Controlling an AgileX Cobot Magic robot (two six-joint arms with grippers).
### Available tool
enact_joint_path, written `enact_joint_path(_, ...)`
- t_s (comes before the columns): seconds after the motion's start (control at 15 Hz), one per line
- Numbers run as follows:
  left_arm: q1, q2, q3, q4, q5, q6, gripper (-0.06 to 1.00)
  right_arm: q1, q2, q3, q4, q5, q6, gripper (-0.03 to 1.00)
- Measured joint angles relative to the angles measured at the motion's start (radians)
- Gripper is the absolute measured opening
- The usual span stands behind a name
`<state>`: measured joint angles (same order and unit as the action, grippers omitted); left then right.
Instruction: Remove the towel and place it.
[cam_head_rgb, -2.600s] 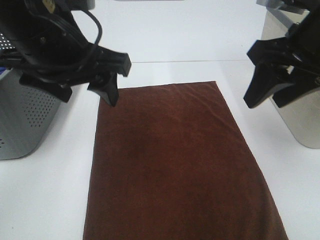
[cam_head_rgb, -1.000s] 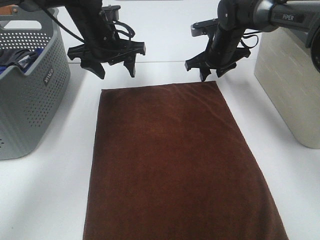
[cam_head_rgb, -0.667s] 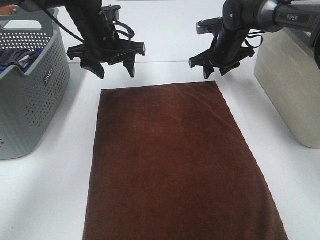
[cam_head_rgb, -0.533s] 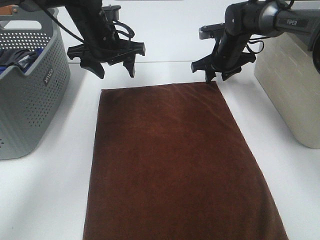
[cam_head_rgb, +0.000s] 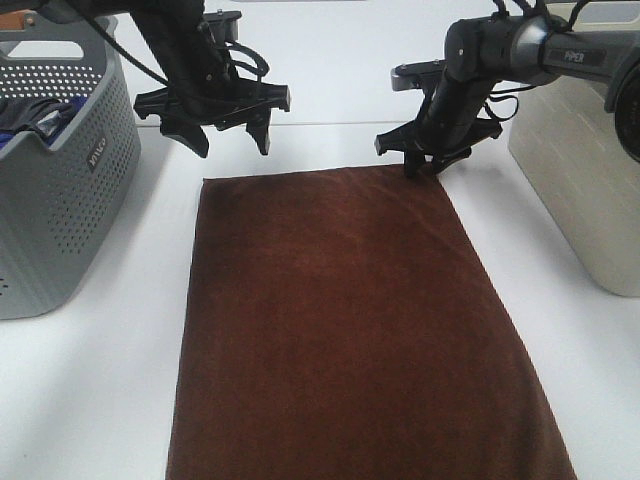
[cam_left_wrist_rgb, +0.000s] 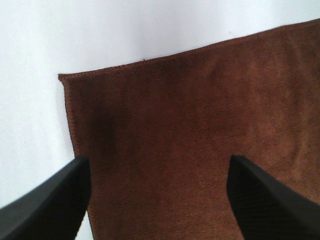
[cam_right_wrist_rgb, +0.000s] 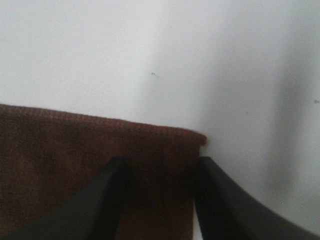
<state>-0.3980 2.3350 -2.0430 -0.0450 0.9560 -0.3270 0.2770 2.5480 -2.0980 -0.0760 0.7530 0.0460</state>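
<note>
The dark brown towel (cam_head_rgb: 350, 320) lies flat and spread out on the white table, long side running from far to near. My left gripper (cam_head_rgb: 232, 148) is open and empty, hovering above the towel's far left corner, which shows at the upper left of the left wrist view (cam_left_wrist_rgb: 160, 200). My right gripper (cam_head_rgb: 420, 165) is low at the towel's far right corner. In the right wrist view (cam_right_wrist_rgb: 160, 200) its fingers stand a narrow gap apart, with the hemmed corner of the towel (cam_right_wrist_rgb: 75, 150) between them. The towel also shows in the left wrist view (cam_left_wrist_rgb: 200, 125).
A grey perforated basket (cam_head_rgb: 60, 200) holding dark fabric (cam_head_rgb: 35, 115) stands at the left. A pale beige bin (cam_head_rgb: 580, 180) stands at the right edge. White table surface surrounds the towel on both sides.
My right gripper has come down from above the table onto the towel's far right corner, and its fingers have narrowed. The left gripper and the towel have not moved over the last second.
</note>
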Motion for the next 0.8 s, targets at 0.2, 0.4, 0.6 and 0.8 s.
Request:
enact_joint_path(0.2,0.000,0.000,0.000,0.000,0.000,0.000,0.72,0.004,0.001,0.000,0.000,0.006,-0.009,0.15)
enact_joint_path(0.4,0.000,0.000,0.000,0.014,-0.010,0.011,0.70,0.004,0.001,-0.005,-0.005,0.033,-0.027,0.00)
enact_joint_path(0.6,0.000,0.020,-0.001,0.054,-0.054,0.014,0.61,0.004,0.001,-0.008,-0.048,0.073,-0.027,0.00)
enact_joint_path(0.8,0.002,0.074,-0.003,0.072,-0.086,-0.015,0.59,0.004,0.001,-0.011,-0.057,0.082,-0.027,0.00)
